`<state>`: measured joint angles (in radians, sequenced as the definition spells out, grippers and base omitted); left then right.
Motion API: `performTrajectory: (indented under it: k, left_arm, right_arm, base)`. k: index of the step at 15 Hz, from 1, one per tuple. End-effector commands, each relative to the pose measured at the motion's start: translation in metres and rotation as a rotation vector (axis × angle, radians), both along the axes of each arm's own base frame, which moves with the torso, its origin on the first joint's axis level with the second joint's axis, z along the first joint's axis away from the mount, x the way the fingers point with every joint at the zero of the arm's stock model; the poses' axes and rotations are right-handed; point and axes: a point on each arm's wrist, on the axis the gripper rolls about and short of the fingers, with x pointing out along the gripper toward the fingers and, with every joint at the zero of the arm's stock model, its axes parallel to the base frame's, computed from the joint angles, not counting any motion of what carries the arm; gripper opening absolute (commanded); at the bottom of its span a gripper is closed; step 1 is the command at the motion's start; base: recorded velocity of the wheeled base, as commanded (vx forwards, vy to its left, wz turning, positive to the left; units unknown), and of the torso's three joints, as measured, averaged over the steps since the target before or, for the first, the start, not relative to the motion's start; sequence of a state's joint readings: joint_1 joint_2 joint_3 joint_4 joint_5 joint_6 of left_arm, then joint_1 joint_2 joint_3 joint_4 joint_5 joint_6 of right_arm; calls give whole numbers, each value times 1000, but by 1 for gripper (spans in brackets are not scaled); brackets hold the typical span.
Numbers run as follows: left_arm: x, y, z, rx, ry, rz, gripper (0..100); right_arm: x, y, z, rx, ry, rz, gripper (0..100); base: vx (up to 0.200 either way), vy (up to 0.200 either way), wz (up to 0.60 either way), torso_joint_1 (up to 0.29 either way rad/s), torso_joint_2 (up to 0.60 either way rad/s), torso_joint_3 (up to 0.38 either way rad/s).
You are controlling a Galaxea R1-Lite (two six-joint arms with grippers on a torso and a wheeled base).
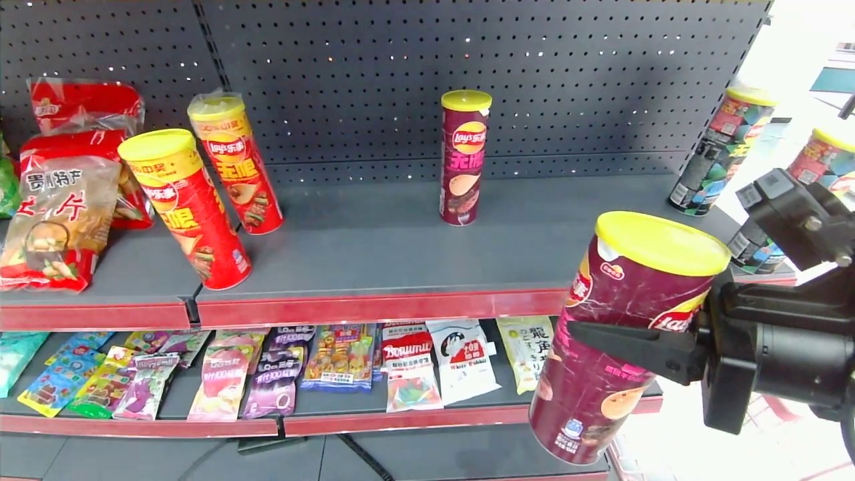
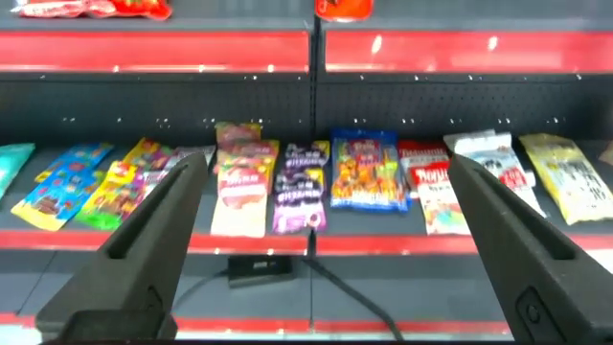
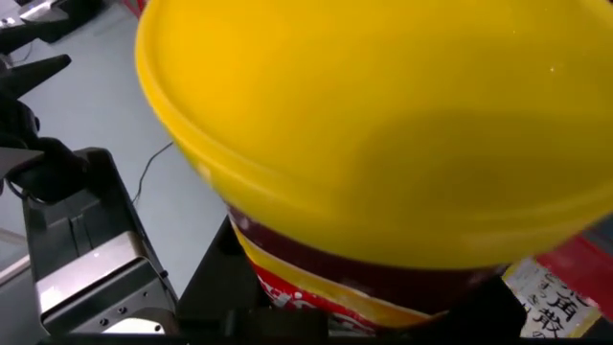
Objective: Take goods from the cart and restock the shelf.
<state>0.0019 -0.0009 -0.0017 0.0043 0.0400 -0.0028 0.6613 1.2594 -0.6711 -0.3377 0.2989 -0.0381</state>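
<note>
Your right gripper (image 1: 624,334) pinches the maroon cardboard chip can with the yellow plastic lid (image 1: 601,407), near-upright at near right before the grey metal shelf (image 1: 374,250), whose bare deck lies farther off to its left.

Cans: red can x2 (image 1: 190,214) (image 1: 237,167), purple can x2 (image 1: 463,160) (image 1: 614,347), dark multicolour can prob. x3 (image 1: 718,157) (image 1: 825,160) (image 1: 751,250), the 3rd mostly hidden so not certain; approx. 7 cans in all. Bags: red bag x2 (image 1: 57,220) (image 1: 87,103), one in front of the other, plus 1 green bag (image 1: 5,187) cut off at the edge. Flat packets (image 1: 224,381): approx. 13-14 of mixed colours, but they overlap, so exact no. can't be told.
</note>
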Motion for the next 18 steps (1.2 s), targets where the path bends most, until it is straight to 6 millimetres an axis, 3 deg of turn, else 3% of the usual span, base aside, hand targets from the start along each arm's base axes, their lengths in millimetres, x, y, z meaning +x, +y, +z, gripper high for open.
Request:
performTrajectory:
  k: [1, 8, 18]
  left_arm:
    - [0, 0, 0, 0, 0, 1, 100]
    - [0, 0, 0, 0, 0, 3, 100]
    - [0, 0, 0, 0, 1, 1, 100]
  right_arm:
    - [0, 0, 0, -1, 1, 0, 0]
    - [-1, 0, 1, 2, -6, 4, 0]
    - [-8, -5, 13, 20, -69, 9, 0]
  base:
    - [200, 0, 0, 7, 2, 2]
    - [200, 0, 0, 0, 2, 4]
    - [0, 0, 0, 0, 0, 0]
